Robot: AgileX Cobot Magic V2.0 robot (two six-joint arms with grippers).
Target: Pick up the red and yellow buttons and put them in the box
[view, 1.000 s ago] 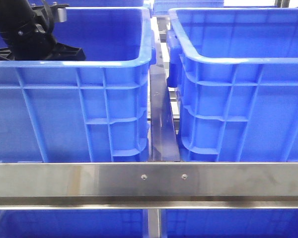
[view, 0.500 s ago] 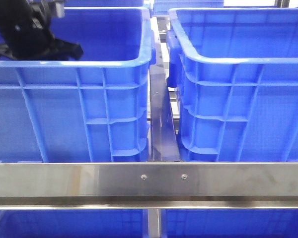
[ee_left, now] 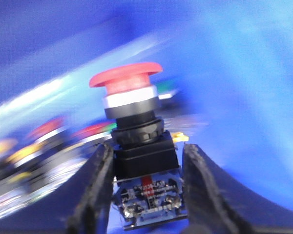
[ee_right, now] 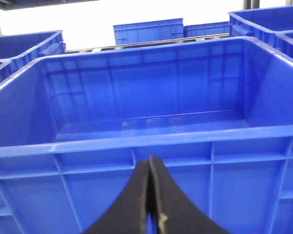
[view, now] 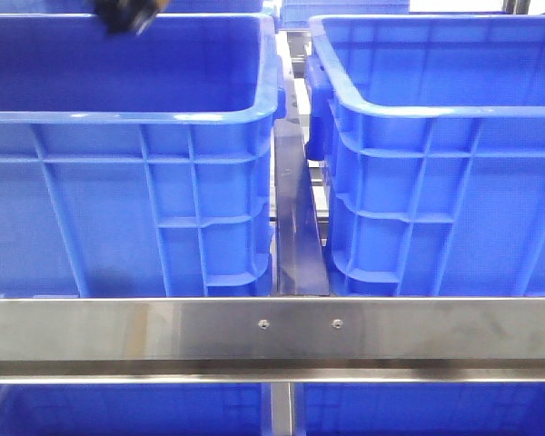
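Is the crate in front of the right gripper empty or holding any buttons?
Empty, as far as shown: in the right wrist view the blue crate shows a bare floor, no buttons. The right gripper, shut, sits outside its near wall.

Upright red button (ee_left: 127, 83), tool-clamped (ee_left: 145, 187)

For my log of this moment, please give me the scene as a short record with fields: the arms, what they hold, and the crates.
left gripper: shut on the red button, holding its black body, red cap upward
left arm in front view: only a dark tip at the top edge, above the left crate
other buttons: blurred red and yellow shapes behind the held one, in the left wrist view
right gripper: shut, holds nothing
right crate: in front of the right gripper, no button visible inside
picture quality: left wrist view blurred
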